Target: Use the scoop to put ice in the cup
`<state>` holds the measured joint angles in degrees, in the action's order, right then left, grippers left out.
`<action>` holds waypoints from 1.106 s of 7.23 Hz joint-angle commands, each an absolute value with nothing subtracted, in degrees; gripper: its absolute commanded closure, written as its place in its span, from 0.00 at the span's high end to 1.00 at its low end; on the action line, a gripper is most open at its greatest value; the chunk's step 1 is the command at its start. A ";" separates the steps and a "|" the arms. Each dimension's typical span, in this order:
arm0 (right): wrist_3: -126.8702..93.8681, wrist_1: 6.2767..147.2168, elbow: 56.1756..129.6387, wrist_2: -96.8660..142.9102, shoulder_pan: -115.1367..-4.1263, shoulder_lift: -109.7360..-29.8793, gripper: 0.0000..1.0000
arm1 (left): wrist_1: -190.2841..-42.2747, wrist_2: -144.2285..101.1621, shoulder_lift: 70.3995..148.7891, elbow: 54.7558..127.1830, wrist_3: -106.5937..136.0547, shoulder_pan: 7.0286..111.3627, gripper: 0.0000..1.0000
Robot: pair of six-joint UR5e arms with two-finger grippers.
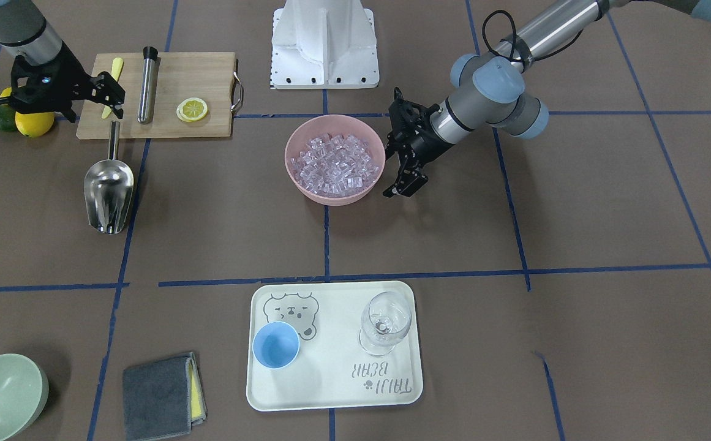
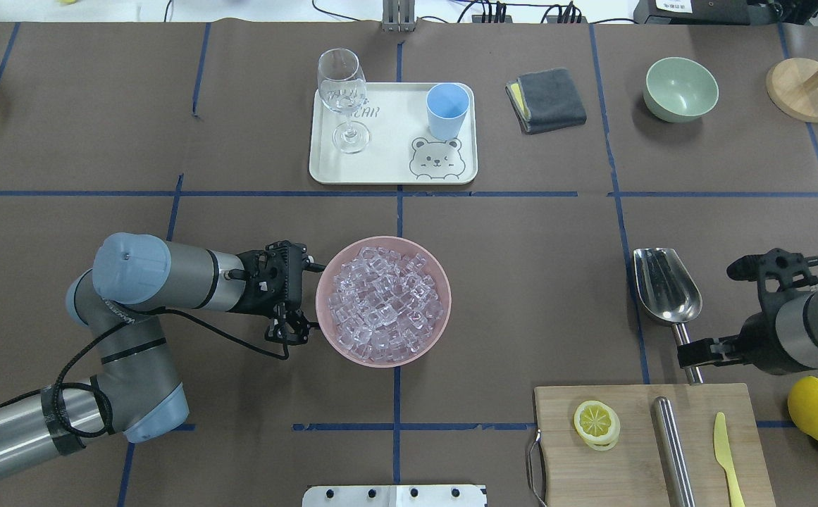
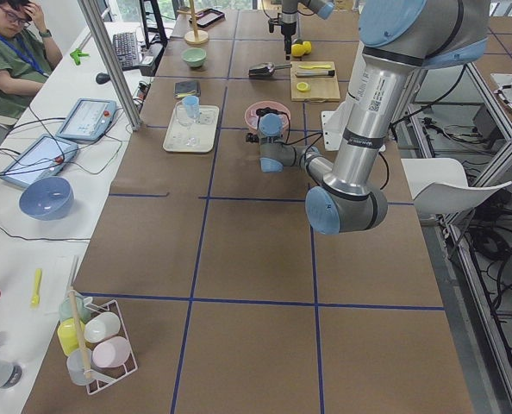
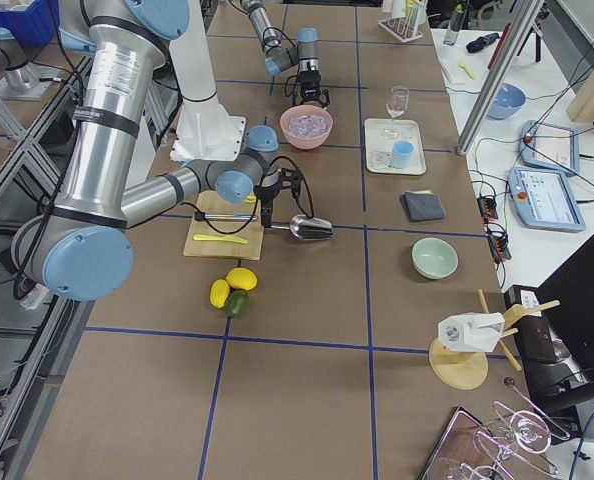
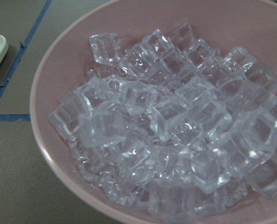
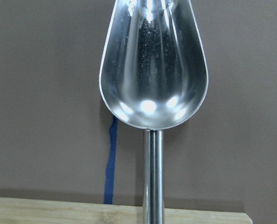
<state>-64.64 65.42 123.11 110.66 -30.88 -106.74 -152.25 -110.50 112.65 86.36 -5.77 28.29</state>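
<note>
Scoop (image 2: 666,285) flat on table (image 2: 521,282), trough up, handle reaching the edge of board (image 2: 634,451). Right fingers (image 2: 703,347) at the handle's end near the board; clamped or loose, cannot tell. Right wrist view: handle straight down the middle, fingers out of shot. Ice (image 2: 384,306) heaped in pink bowl (image 2: 319,304) mid-table, well apart from scoop. Left fingers (image 2: 289,332) spread apart, holding nothing, just beside the bowl's rim on the robot's left, outside the ice. Cup (image 2: 447,109) upright on tray (image 2: 387,165) at far side of table, wine glass (image 2: 344,91) on same tray, both well apart from either arm. Lemon slice (image 2: 596,422), steel cylinder (image 2: 673,451) and yellow knife (image 2: 726,451) on board. Grey cloth (image 2: 548,98) and green bowl (image 2: 681,88) to the right of tray in overhead view.
</note>
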 commanded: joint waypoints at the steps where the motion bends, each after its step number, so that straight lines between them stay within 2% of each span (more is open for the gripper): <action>1: -66.62 55.24 115.78 107.58 -27.16 -106.70 0.99 | -153.54 -110.48 112.24 86.22 -5.80 28.30 0.99; 2: -66.97 55.37 115.93 107.75 -26.98 -106.70 0.82 | -153.54 -110.48 112.24 86.22 -5.80 28.21 0.99; 3: -67.06 55.81 116.45 108.28 -26.90 -106.44 0.69 | -153.54 -110.48 112.24 86.22 -5.71 28.21 0.99; 5: -67.06 63.92 119.33 108.63 -26.89 -104.17 0.68 | -153.63 -110.39 112.24 86.31 -5.63 28.21 0.99; 8: -66.27 65.65 119.18 108.54 -27.25 -103.71 0.65 | -153.63 -110.39 112.24 86.31 -5.63 28.21 0.99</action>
<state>-66.64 65.13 119.14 108.53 -27.16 -103.71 -153.63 -110.40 112.24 86.30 -5.63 28.21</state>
